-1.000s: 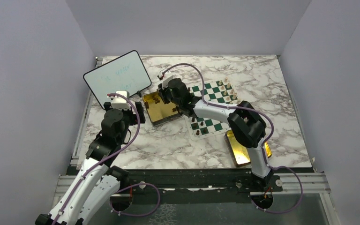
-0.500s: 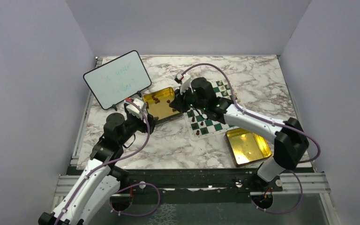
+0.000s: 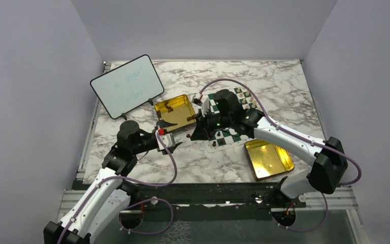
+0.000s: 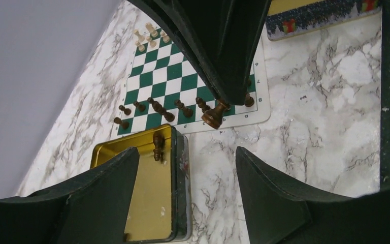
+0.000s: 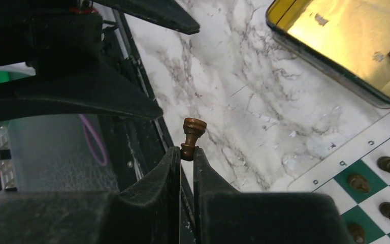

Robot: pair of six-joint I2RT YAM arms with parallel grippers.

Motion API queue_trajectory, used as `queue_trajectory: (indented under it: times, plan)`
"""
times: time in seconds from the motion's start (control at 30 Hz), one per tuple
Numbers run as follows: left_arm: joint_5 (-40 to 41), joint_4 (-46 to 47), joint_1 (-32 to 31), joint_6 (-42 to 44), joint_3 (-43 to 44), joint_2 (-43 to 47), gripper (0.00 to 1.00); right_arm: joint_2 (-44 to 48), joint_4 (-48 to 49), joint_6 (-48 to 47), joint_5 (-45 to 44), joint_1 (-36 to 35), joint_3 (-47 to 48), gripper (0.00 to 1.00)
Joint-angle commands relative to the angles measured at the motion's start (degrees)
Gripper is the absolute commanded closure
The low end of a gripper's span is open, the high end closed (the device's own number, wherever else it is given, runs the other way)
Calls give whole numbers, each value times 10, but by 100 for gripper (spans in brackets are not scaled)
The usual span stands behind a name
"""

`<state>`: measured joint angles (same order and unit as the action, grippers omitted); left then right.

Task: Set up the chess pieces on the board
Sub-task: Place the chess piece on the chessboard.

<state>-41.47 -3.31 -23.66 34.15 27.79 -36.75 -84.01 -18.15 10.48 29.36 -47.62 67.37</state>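
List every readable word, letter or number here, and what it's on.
"a", "b", "c", "d": board border, turned, right wrist view.
Whiteboard: green handwriting, too blurred to read.
Other border marks, left wrist view: too small to read.
Tin side: pictures, no legible words.

The right tool point(image 5: 185, 152) brought a dark piece point(image 5: 192, 134) toward the left tool point(image 4: 185, 152), which swung in.

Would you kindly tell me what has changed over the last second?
The right claw swung from over the gold tin toward the near side, beside the board's corner, pinching a dark brown piece. The left claw, open, came rightward from the whiteboard to face it. Board, tin and whiteboard stayed put.
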Motion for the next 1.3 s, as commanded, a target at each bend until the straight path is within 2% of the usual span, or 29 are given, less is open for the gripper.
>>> queue_trajectory:
  times: [0.0, 0.27, 0.47, 0.83, 0.93, 1.1, 1.17, 1.27]
  plan:
    - [-91, -24, -1, 134, 41, -34, 31, 25, -57, -2, 59, 1, 13, 99]
    - [-134, -75, -20, 193, 77, -102, 46, 13, -52, -24, 88, 1, 14, 99]
    - [-135, -123, -38, 223, 89, -119, 46, 0, -44, -18, 76, 1, 25, 99]
    - [-125, -125, -60, 225, 95, -133, 47, -22, -41, -14, 103, 1, 38, 99]
    - [-127, -125, -62, 219, 99, -140, 55, -25, -41, -14, 99, 1, 41, 99]
    - [-117, -119, -63, 189, 103, -140, 81, -17, -31, -10, 76, 1, 37, 99]
    - [-109, -103, -63, 152, 104, -139, 86, -10, -29, -4, 56, 1, 37, 99]
    - [-87, -66, -64, 74, 102, -136, 88, 11, -11, 16, 8, 1, 26, 99]
